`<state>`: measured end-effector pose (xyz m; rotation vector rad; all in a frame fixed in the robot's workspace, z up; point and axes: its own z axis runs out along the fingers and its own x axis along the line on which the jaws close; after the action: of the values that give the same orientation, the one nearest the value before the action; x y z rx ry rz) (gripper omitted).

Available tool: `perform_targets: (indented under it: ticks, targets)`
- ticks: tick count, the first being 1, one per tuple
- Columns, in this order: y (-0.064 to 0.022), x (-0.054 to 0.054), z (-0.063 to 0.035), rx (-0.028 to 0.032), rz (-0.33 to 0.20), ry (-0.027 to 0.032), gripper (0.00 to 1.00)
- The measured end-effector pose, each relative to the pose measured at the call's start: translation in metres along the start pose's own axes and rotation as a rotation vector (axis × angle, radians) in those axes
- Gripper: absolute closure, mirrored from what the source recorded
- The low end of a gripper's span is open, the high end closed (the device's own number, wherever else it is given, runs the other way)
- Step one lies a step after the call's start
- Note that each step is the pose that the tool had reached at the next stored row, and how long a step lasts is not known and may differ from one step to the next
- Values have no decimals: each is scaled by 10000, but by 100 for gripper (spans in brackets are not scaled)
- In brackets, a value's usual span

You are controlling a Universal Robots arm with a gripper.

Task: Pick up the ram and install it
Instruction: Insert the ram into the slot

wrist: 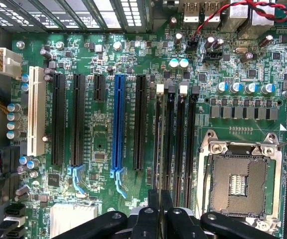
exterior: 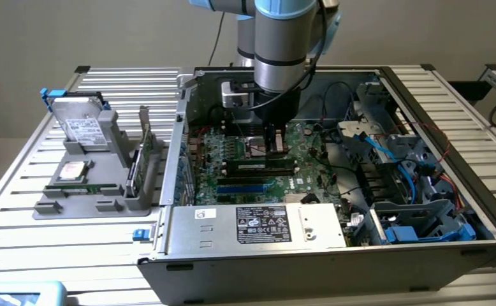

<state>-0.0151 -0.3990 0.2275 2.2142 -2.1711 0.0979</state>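
- bench (exterior: 452, 115): slatted metal top, runs across the whole exterior view and carries everything.
- PC case (exterior: 316, 261): open, centre to lower right of the exterior view, side panel off, cables and blue drive bays at its right end.
- arm (exterior: 282, 38): comes down from top centre of the exterior view into the case, roughly vertical.
- motherboard (exterior: 222, 178): green, lies flat on the case floor. Close up in the wrist view (wrist: 103, 134).
- power supply (exterior: 257, 224): silver box with a label, at the case's near wall, lower centre.
- tray (exterior: 48, 207): grey, on the bench at the exterior view's left, just outside the case.
- hard drive (exterior: 82, 124): stands upright at the tray's back.
- expansion card (exterior: 143, 146): stands on edge at the tray's right side, next to the case wall.
- ram (exterior: 82, 189): green stick lying along the tray's front part, well apart from the hand.
- CPU chip (exterior: 74, 169): square, silver, flat in the tray just behind the ram.
- hand (exterior: 273, 148): low over the motherboard, mid-case. In the wrist view (wrist: 159, 219) it sits over the black memory slots (wrist: 181, 144), between the blue slot (wrist: 117, 119) and the open CPU socket (wrist: 238, 181).
- fingers (wrist: 146, 224): nearly together, thin gap, another ram stick, standing in a memory slot, between them.
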Motion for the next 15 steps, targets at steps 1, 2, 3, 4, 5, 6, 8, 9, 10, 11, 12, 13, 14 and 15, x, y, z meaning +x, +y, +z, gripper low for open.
perform_targets:
  ticks: [1,2,3,4,5,6,8,9,10,11,12,13,14,15]
  targets:
    - [0,0,0,0,-3,0,87]
    - [0,0,-2,1,-4,1,87]
    - [0,1,-4,1,-5,3,87]
    - [1,3,-6,0,-4,4,87]
    - [1,5,-8,0,-4,5,87]
    - [0,6,-8,1,-4,5,87]
    - [0,6,-8,1,-6,7,87]
    - [0,7,-8,0,-6,11,87]
    - [0,7,-8,0,-6,15,87]
    - [0,7,-8,0,-6,20,87]
    - [-1,7,-8,1,-7,27,87]
    - [0,7,-8,2,-6,28,87]
    - [0,7,-8,1,-5,28,87]
    - [0,7,-7,1,-6,28,87]
